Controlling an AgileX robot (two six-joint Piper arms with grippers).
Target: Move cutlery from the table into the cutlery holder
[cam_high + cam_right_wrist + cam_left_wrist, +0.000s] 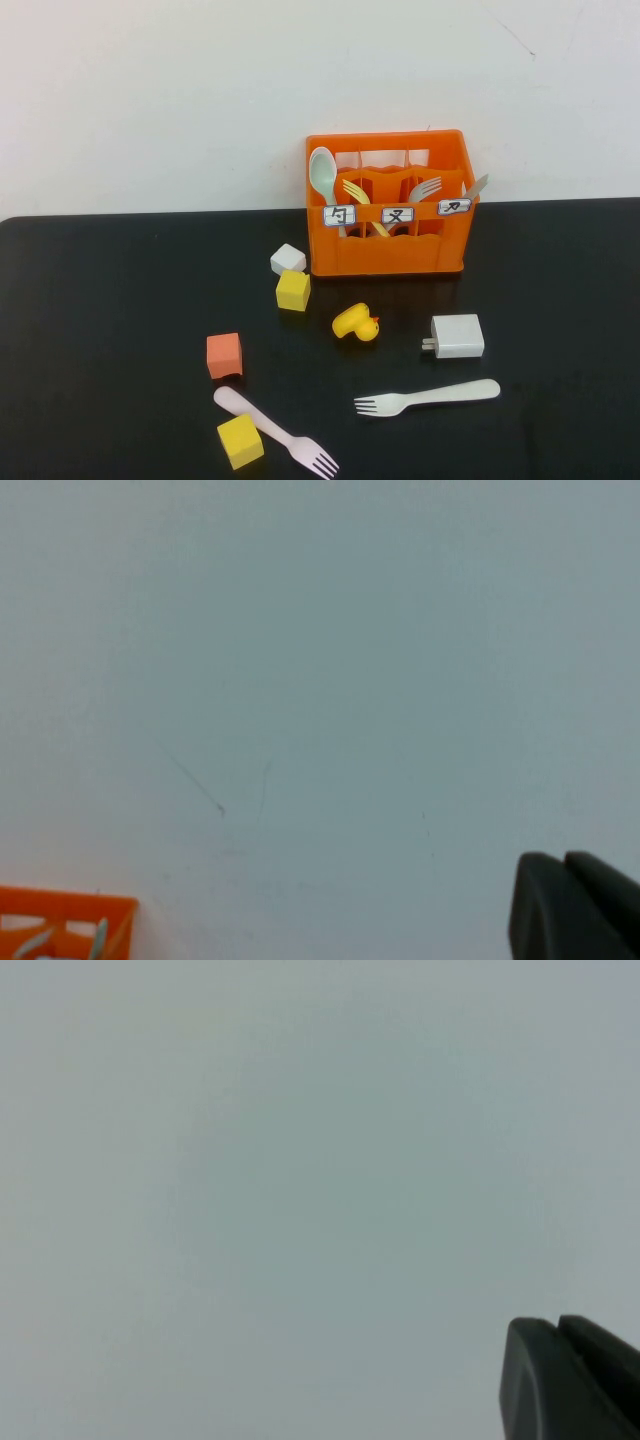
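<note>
Pale pink plastic fork [277, 432] and creamy white plastic fork [427, 397] lie on matte black table [100, 300], near edge, apart from orange compartmented cutlery holder [388, 205]. Left gripper [570, 1380] and right gripper [575, 905] closed, empty, raised facing wall.
</note>
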